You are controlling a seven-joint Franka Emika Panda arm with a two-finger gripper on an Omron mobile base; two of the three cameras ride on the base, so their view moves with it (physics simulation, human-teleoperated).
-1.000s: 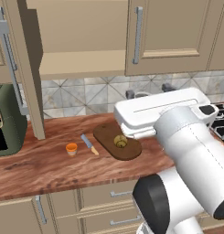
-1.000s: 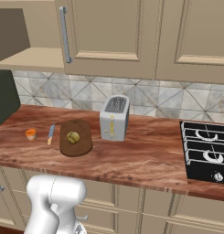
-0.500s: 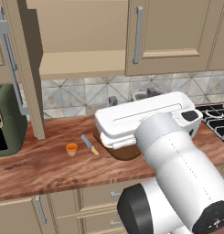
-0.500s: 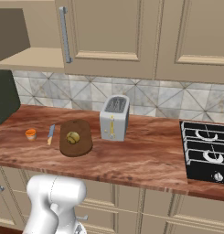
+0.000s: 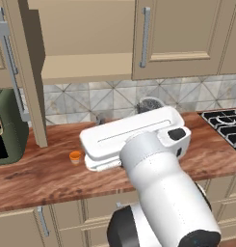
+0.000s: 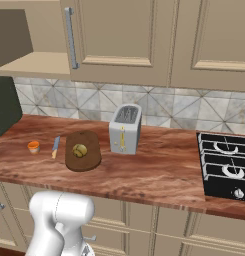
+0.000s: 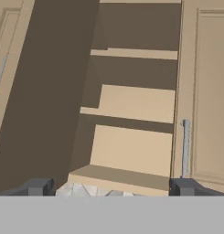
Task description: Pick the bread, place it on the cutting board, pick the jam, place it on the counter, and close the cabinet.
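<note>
Reddish wood-grain counter [image 6: 159,172] is seen under beige wall units, with tiled backsplash behind. Bread [image 6: 80,150] is already set on the board [image 6: 83,151], near its middle; jam [image 6: 33,146] is already down on the counter, left of the board and apart from it, with a small knife [image 6: 55,147] lying between them. Cabinet [image 5: 85,43] is left open, its door [image 5: 28,72] swung out edge-on at the left, so closing is judged to be the one step remaining. In the hand view the pincer [image 7: 111,187] is pointed up into the open cabinet, its tips spread wide with nothing between them. Board's long axis is run front to back across the counter; the door's long handle [image 5: 11,62] is upright.
</note>
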